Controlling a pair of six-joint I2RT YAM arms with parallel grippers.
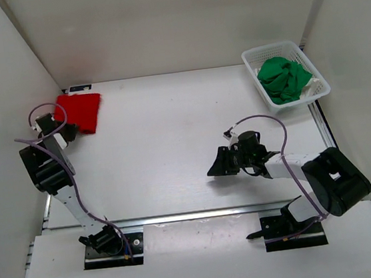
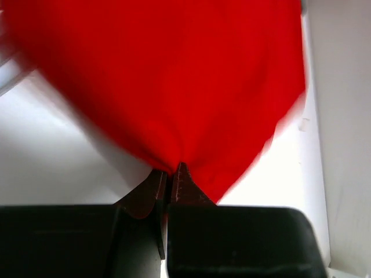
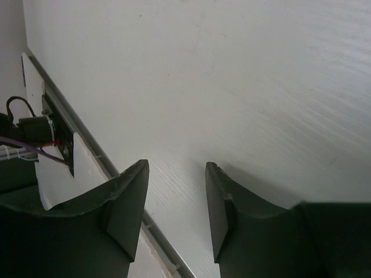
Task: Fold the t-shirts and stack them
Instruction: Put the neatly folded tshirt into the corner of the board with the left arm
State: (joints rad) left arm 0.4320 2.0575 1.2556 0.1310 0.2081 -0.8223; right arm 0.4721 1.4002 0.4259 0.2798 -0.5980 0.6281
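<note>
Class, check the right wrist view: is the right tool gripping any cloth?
No, the right tool hangs with its jaws apart over the white table, with nothing between them.

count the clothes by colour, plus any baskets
red t-shirt: 1
green t-shirt: 1
white cloth, barely showing beside the green: 1
white mesh basket: 1
total: 4

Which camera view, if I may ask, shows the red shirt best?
Top external: most of the red shirt shows, at far left. Left wrist shows only a blurred part, pinched in the left tool. Right wrist shows none of it.
</note>
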